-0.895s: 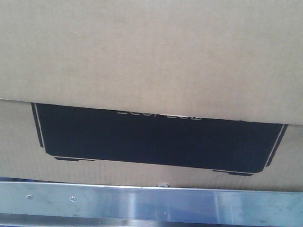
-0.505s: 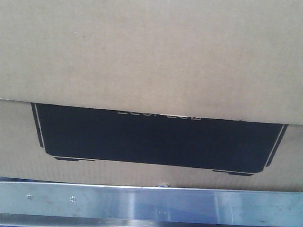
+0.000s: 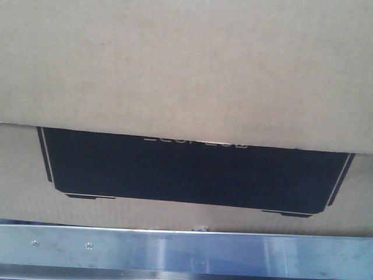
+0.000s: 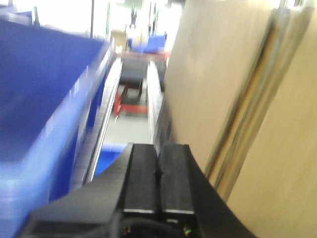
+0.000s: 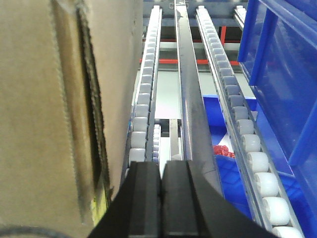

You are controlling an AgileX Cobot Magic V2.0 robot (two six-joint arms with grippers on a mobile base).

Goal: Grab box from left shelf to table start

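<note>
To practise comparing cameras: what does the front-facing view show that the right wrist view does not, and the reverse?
Only the front-facing view: the black panel with pale lettering, and the silver front rail below it. Only the right wrist view: the right gripper, shut, rows of white rollers, and a blue bin on the right. Both: the box, seen side-on at the left of the wrist view.
</note>
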